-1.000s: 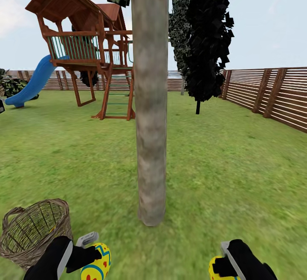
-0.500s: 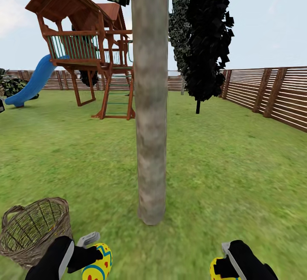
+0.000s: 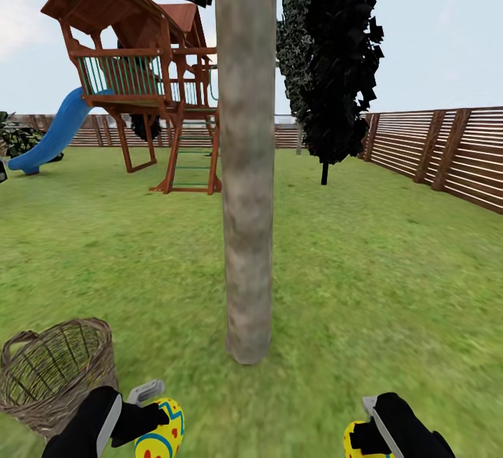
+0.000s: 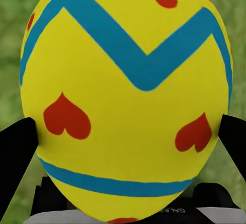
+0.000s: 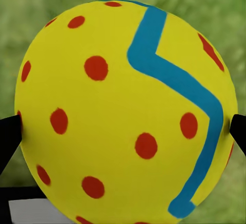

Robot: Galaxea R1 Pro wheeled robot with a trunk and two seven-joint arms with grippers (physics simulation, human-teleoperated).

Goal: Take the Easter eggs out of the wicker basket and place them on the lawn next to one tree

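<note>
A thick pale tree (image 3: 246, 165) trunk rises from the lawn (image 3: 363, 276) straight ahead. The brown wicker basket (image 3: 52, 371) stands on the grass at lower left; I can see partly into it. My left gripper (image 3: 155, 424) is shut on a yellow Easter egg (image 3: 161, 433) with blue zigzags and red hearts (image 4: 125, 101), just right of the basket. My right gripper (image 3: 363, 437) is shut on another yellow Easter egg (image 3: 360, 442) with red dots and a blue zigzag (image 5: 125, 116), low at the right of the trunk.
A wooden playset (image 3: 143, 74) with a blue slide (image 3: 49, 137) stands beyond the trunk at left. A small black tree (image 3: 335, 67) stands behind at right. A slatted wooden fence (image 3: 440, 154) bounds the garden.
The view has shifted a little, so the basket sits slightly higher in the picture. Both grippers stay shut on their eggs.
</note>
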